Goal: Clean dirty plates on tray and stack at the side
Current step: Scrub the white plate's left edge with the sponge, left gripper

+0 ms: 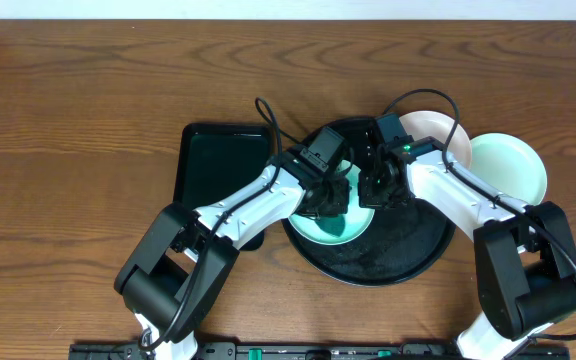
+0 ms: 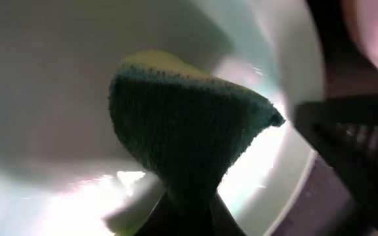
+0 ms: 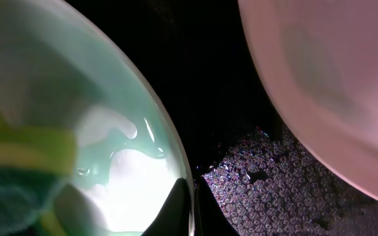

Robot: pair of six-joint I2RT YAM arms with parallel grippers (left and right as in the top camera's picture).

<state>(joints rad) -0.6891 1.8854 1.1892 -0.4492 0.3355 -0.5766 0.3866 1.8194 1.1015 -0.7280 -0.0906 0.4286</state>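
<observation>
**Hazards**

- Worktop [image 1: 88,100]: the second mint plate [image 1: 513,165] lies on bare wood off the right edge of the round tray [image 1: 408,258]. A wide swing of the right arm could knock it toward the worktop's right edge.
- Round tray: its floor looks wet and glossy. The mint plate [image 1: 346,232] at its left side could skate if the scrubbing pressure runs sideways.
- White plate [image 1: 430,128]: it sits at the tray's far right rim, just beside the right arm. Whether it rests flat or rides on the rim cannot be told. A nudge from the arm could tip or shift it.
- Mint plate: the right fingers [image 3: 174,213] are together, pinching only its thin right-side rim. A shallow hold of this kind may slip off, or lever the plate up when the left arm presses down.
- Sponge [image 2: 182,131]: the left fingers [image 1: 330,198] are clamped on its narrow end, with the green face turned up. The sponge is bent, so it could fold over or twist out of the hold.

**Count**

- Worktop: one.
- Round tray: one.
- Rectangular tray [image 1: 218,165], just off the round tray's left edge: one.
- Plates: three, two mint and one white.
- Sponge: one.
- Arms: two.
</observation>
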